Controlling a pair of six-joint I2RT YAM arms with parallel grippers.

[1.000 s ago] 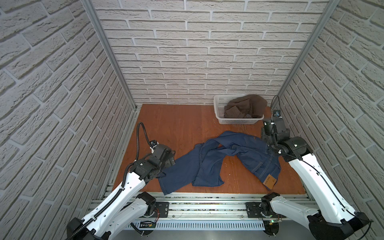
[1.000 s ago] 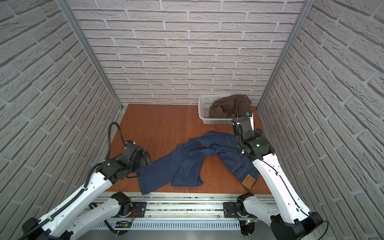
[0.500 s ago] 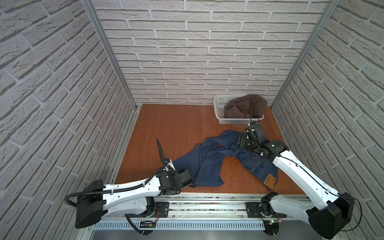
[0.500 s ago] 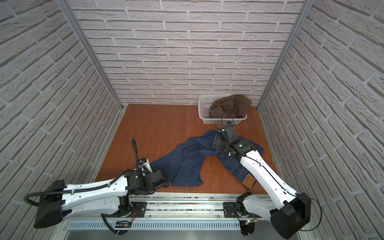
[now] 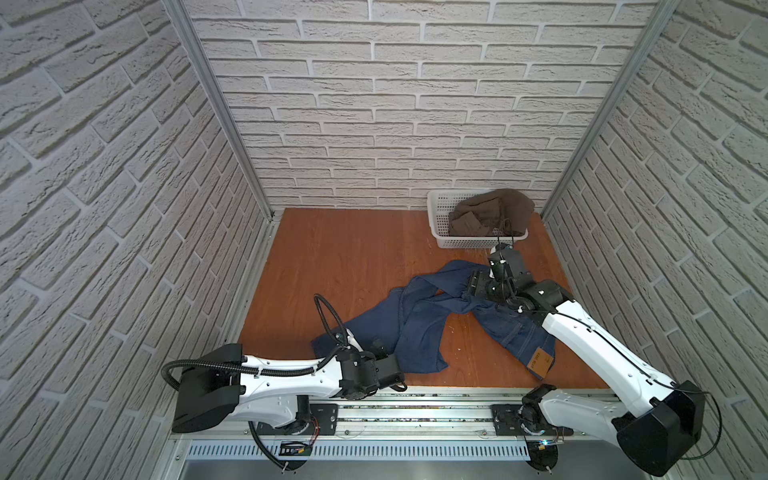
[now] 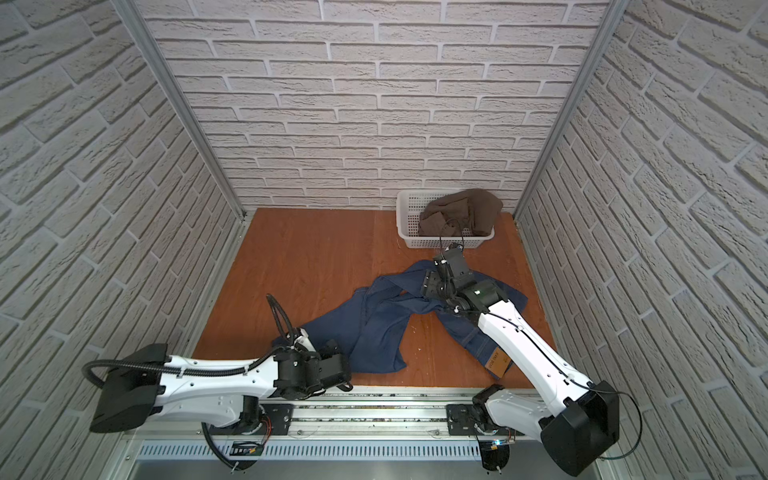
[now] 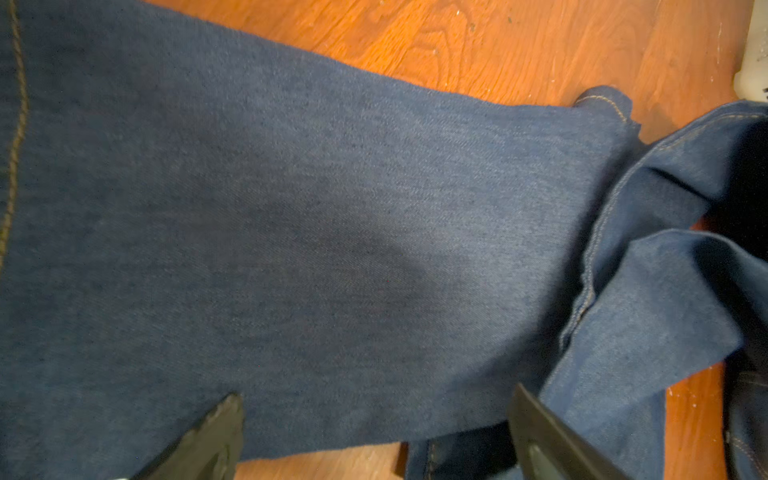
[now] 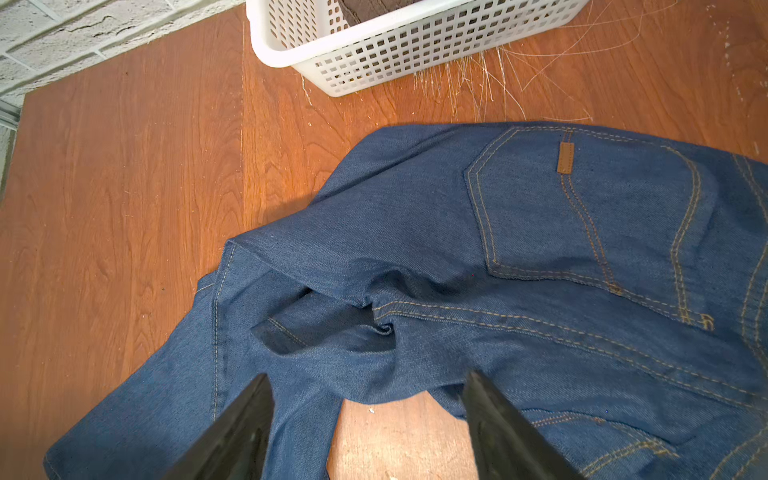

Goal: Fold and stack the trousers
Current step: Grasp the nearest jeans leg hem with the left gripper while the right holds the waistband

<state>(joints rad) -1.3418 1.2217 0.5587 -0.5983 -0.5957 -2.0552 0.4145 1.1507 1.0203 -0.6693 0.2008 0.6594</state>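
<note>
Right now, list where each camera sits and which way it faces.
Top views: high over the front rail, looking down at the jeans, basket, left arm and right arm.
Left wrist: on the left arm, close above a jeans leg; open jaws show.
Right wrist: on the right arm, facing a back pocket and the basket; open jaws show.
Shared: right wrist and top views show the basket.

both top views look steeply down from high at the front, far enough to hold the whole wooden floor, and overlap almost wholly. the left wrist view hangs very close over the trousers. the right wrist view sits farther back over them, facing the white basket, which both top views also show.
</note>
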